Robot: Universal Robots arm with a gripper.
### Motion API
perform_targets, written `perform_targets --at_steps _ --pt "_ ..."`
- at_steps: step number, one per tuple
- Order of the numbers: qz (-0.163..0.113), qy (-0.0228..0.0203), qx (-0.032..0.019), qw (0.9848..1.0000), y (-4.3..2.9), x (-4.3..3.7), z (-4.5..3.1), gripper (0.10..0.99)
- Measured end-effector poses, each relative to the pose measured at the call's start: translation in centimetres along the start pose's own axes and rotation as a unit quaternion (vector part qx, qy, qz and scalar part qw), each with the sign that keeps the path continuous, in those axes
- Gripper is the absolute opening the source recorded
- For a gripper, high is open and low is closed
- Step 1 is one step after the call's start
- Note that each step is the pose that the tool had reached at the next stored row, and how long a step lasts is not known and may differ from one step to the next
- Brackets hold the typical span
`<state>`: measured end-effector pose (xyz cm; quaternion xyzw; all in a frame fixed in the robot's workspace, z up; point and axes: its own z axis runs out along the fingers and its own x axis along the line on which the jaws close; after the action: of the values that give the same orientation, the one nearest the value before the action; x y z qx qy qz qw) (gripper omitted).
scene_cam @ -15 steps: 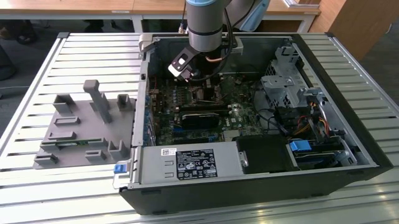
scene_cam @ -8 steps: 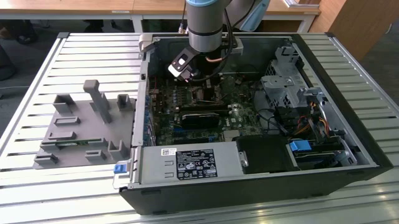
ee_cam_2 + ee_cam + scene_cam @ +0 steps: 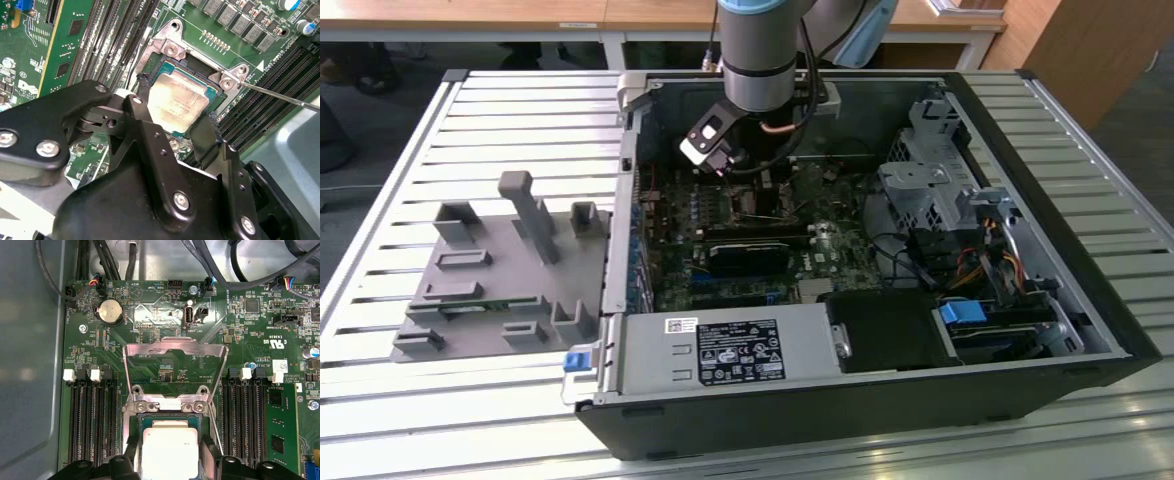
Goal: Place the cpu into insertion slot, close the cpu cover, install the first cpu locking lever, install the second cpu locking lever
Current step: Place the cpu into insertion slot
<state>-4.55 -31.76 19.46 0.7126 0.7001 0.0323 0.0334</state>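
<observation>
Evidently early: black gripper (image 3: 175, 109) clasping the small flat square silver-beige cpu (image 3: 177, 100).
Upper middle of the exterior view, the grey robot arm (image 3: 761, 50) enters an open black computer case (image 3: 854, 420). In the second wrist view the cpu rests in the dark square metal-rimmed insertion slot (image 3: 197, 75). In the first wrist view the thin silvery framed cpu cover (image 3: 172, 346) stands raised; closing and locking remain undone.

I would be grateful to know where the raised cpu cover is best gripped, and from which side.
Grip the cpu cover by its free cross bar, the edge farthest from its hinge. It stands raised and is thin sheet metal, so I would come down from above the board and pinch across its thickness, one jaw through the window, well clear of the cpu.
</observation>
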Motion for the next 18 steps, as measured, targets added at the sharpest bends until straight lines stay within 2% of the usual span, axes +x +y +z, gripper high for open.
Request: perform_targets --at_steps 1,8,14,18 --pt "0.000 0.0000 0.0000 1.0000 0.00 0.00 0.00 0.600" --pt "0.000 -0.0001 0.0000 1.0000 0.01 0.00 -0.08 0.600" --pt "0.000 0.0000 0.0004 1.0000 0.06 0.00 -0.59 0.600" --pt "0.000 0.0000 0.0028 1.0000 0.14 0.01 -0.84 0.592"
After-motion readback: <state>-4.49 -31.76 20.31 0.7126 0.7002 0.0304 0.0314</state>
